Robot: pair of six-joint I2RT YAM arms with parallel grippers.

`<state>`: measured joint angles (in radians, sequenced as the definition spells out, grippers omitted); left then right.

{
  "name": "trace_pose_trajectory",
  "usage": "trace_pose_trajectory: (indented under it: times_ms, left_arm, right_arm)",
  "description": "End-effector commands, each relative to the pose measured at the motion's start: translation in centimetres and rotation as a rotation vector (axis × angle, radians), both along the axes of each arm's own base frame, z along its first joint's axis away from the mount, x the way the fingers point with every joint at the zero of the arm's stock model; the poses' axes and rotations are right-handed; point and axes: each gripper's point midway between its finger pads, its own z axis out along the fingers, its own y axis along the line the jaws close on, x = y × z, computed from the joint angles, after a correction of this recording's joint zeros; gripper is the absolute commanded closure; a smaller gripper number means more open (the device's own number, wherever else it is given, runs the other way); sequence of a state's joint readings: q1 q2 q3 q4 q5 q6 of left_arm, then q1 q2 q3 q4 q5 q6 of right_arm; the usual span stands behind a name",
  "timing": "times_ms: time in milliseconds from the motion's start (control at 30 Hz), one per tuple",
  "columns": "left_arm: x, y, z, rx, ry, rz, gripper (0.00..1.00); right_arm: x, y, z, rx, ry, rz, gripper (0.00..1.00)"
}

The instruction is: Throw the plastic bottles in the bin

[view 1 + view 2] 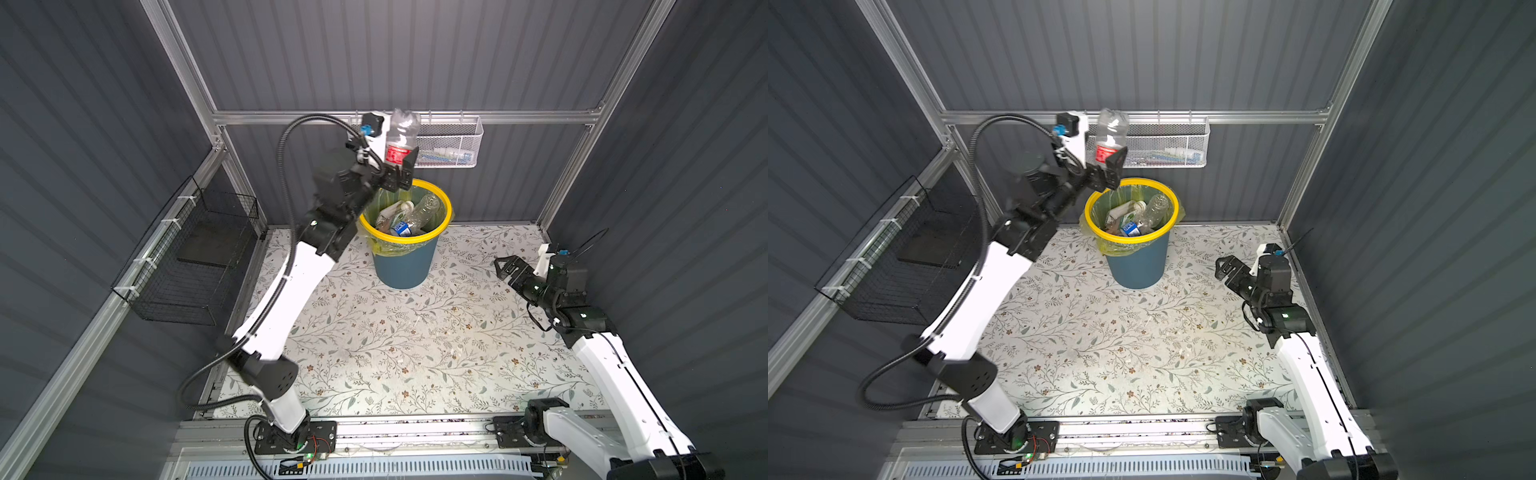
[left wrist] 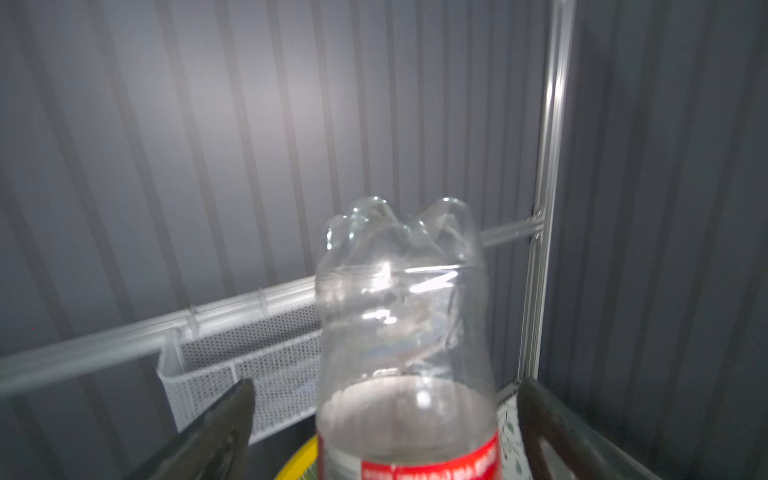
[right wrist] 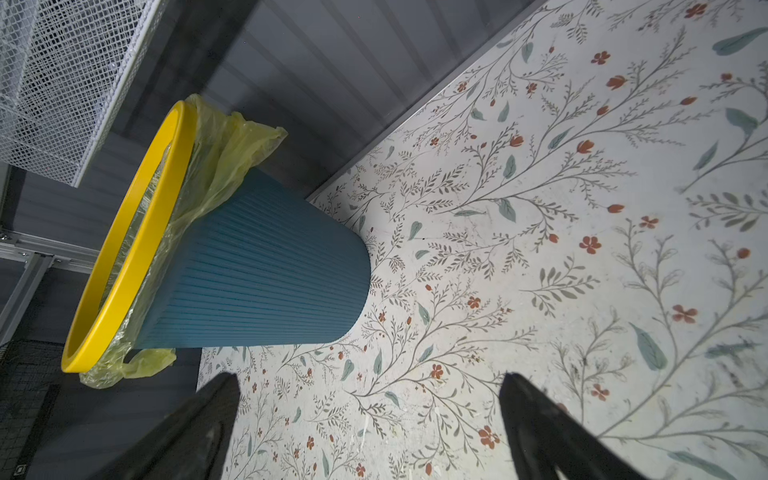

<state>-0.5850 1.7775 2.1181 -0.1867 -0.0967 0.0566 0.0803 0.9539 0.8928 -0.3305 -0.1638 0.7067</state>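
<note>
plastic bottle (image 1: 400,137) upside down, red label, loose between left fingers (image 2: 232,419) (spread wide, not gripping it), bin (image 1: 405,266) just below them. right fingers (image 3: 208,415) wide open too, holding nothing.

The left arm (image 1: 286,291) stretches up and forward from its base, elbow bent and wrist lifted high. The left tool (image 1: 395,166) tilts upward, away from the base, jaws spread wide; its fingers (image 2: 232,419) stand well apart in the wrist view. The right arm (image 1: 615,374) leans forward and sits low, and the right tool (image 1: 501,268) points toward the middle, jaws wide apart.
</note>
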Motion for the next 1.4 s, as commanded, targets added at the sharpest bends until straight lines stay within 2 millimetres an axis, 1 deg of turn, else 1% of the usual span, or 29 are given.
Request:
trace_pose_trajectory:
  times_ms: [0, 33, 133, 233, 267, 333, 367, 433, 467, 500, 567, 700, 767, 800, 900, 933, 1000, 1100, 1233, 1333, 1367]
  left_arm:
    - [0.1, 1.8, -2.3, -0.016, 0.103, 0.077, 0.00]
    - [-0.2, 2.5, -1.9, -0.035, 0.091, 0.085, 0.00]
    - [-0.7, 4.4, -1.7, -0.032, 0.098, 0.133, 0.00]
    - [-1.7, 6.7, -1.7, -0.035, 0.094, 0.174, 0.00]
    - [-2.1, 7.8, -1.7, -0.039, 0.089, 0.193, 0.00]
    - [-2.6, 10.3, -2.3, -0.041, 0.093, 0.242, 0.00]
    - [-2.8, 12.0, -3.0, -0.051, 0.103, 0.276, 0.00]
    - [-2.8, 15.5, -5.5, -0.077, 0.156, 0.338, 0.00]
    - [-2.8, 17.1, -7.4, -0.074, 0.184, 0.375, 0.00]
    - [-2.9, 18.4, -9.3, -0.068, 0.215, 0.410, 0.00]
    - [-3.1, 21.0, -14.2, -0.061, 0.291, 0.475, 0.00]
    - [-4.5, 26.4, -22.3, -0.111, 0.375, 0.632, 0.00]
    - [-5.4, 28.4, -25.8, -0.128, 0.391, 0.706, 0.00]
    - [-6.0, 29.3, -28.1, -0.118, 0.411, 0.751, 0.00]
    - [-7.5, 31.3, -33.1, -0.086, 0.448, 0.857, 0.00]
    - [-7.9, 31.6, -34.4, -0.074, 0.459, 0.875, 0.00]
    - [-8.4, 31.5, -36.8, -0.050, 0.465, 0.863, 0.00]
    - [-9.1, 32.0, -39.1, -0.027, 0.465, 0.888, 0.00]
    - [-9.3, 32.7, -41.0, 0.028, 0.440, 0.923, 0.00]
    - [-8.5, 32.1, -41.8, 0.021, 0.406, 0.889, 0.00]
    - [-8.1, 31.9, -41.9, 0.014, 0.384, 0.874, 0.00]
  right_arm:
    - [-1.1, -0.5, -0.5, -0.034, 0.009, -0.012, 0.01]
    - [-1.3, -0.6, -0.6, -0.046, 0.013, -0.015, 0.01]
    - [-1.3, -0.8, -1.0, -0.061, 0.023, -0.016, 0.01]
    - [-0.7, -0.4, -1.5, -0.040, 0.033, -0.004, 0.01]
    - [-0.5, -0.2, -1.6, -0.032, 0.036, 0.000, 0.01]
    - [-0.1, 0.0, -2.0, -0.028, 0.047, 0.007, 0.01]
    - [0.0, 0.0, -2.2, -0.031, 0.056, 0.007, 0.01]
    - [0.3, -0.3, -2.6, -0.049, 0.062, -0.002, 0.01]
    - [0.4, -0.6, -2.8, -0.066, 0.066, -0.011, 0.01]
    - [0.4, -0.9, -3.1, -0.086, 0.071, -0.019, 0.01]
    - [0.6, -1.7, -3.4, -0.132, 0.073, -0.047, 0.01]
    - [0.9, -4.0, -4.0, -0.239, 0.047, -0.129, 0.01]
    - [0.8, -5.3, -4.3, -0.302, 0.028, -0.176, 0.01]
    - [0.7, -6.2, -4.6, -0.348, 0.016, -0.211, 0.01]
    - [0.4, -8.2, -5.5, -0.468, -0.032, -0.280, 0.01]
    - [0.3, -8.6, -5.7, -0.500, -0.054, -0.295, 0.01]
    - [0.0, -9.9, -5.9, -0.561, -0.114, -0.357, 0.01]
    - [-0.3, -11.5, -6.6, -0.618, -0.157, -0.432, 0.01]
    - [0.1, -12.7, -8.5, -0.643, -0.179, -0.477, 0.01]
    - [0.7, -12.9, -9.7, -0.645, -0.223, -0.481, 0.01]
    - [1.2, -13.0, -10.4, -0.665, -0.211, -0.463, 0.01]
